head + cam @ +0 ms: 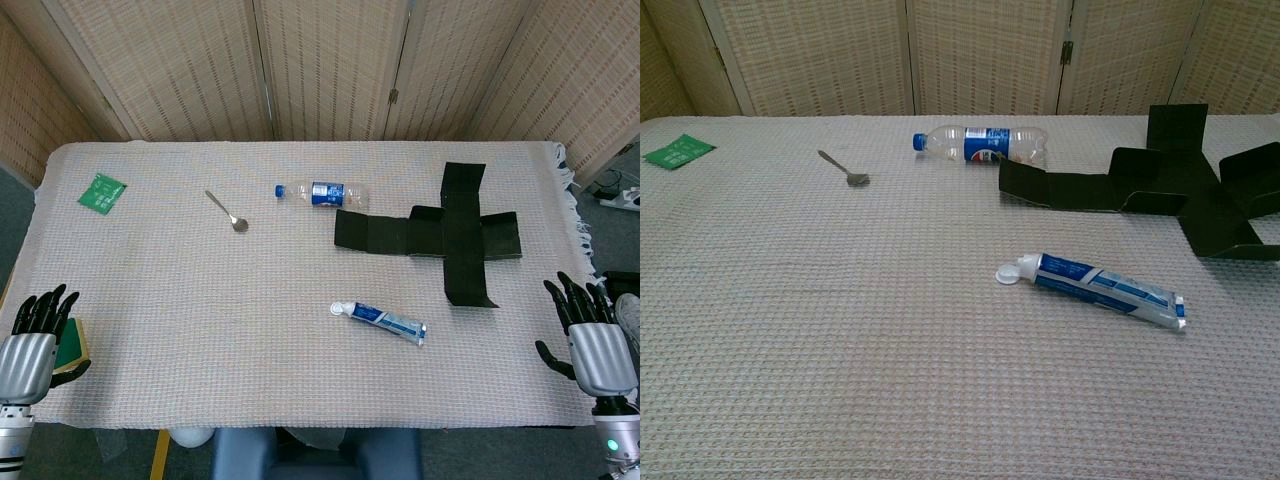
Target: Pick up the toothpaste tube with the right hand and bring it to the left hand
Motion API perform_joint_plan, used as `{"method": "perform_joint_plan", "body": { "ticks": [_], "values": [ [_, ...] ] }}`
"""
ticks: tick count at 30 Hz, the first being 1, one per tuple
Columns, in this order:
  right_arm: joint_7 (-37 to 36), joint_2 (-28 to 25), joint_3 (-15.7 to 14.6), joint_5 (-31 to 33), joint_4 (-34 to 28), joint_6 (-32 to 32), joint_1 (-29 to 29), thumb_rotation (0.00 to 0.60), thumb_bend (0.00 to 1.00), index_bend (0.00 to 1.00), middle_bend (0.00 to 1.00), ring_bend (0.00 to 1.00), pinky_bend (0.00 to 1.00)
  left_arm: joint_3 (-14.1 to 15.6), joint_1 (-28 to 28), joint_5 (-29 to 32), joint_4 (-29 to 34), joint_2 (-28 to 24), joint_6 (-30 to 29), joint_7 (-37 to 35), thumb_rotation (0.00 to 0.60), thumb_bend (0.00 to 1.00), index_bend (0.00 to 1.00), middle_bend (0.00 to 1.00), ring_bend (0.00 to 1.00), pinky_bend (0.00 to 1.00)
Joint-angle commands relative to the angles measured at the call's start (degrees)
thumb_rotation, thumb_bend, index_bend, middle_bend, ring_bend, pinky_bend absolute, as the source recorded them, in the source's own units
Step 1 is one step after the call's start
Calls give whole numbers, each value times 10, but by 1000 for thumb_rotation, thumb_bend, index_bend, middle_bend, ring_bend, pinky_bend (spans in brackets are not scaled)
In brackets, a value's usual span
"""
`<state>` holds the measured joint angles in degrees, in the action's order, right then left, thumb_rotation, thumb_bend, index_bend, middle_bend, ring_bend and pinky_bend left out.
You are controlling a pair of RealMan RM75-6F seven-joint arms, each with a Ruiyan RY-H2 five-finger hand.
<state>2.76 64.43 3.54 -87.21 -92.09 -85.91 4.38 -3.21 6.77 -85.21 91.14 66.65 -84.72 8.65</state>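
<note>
The toothpaste tube (379,319) lies near the surface's middle; left hand (35,338) and right hand (590,335) rest released, fingers spread.

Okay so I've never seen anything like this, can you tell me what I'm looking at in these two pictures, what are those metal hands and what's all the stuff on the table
These are two cameras on one two-armed robot. The head view looks down at the table; the chest view looks across it from lower down. The silver and black left hand and right hand rest at the table's near corners, fingers spread, holding nothing. On the woven beige tablecloth lie a white and blue toothpaste tube, a clear plastic bottle with a blue label, a small metal spoon, a green packet and a flattened black cardboard box. The robot's job is to lift the tube with its right hand.
</note>
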Motion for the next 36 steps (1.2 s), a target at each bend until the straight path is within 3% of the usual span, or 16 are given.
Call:
{"method": "perform_joint_plan", "body": {
  "ticks": [1,21,26,36],
  "values": [
    [0,0,0,-1,0,2,1,600,346,0,39,94,0,0,1,0,-1,1,2,0,600,173,50,0,0,0],
    [-9,-8,-2,-13,-18,33,24,600,346,0,91,156,0,0,4,0,-5,3,4,-7,600,173,54,0,1,0],
    [10,-2,1,-6,-35,79,51,600,346,1,155,216,0,0,5,1,-6,3,6,-9,600,173,54,0,2,0],
    [45,23,24,10,-64,192,140,600,346,34,207,225,0,3,-1,-6,-4,-6,-6,-19,600,173,54,0,4,0]
  ]
}}
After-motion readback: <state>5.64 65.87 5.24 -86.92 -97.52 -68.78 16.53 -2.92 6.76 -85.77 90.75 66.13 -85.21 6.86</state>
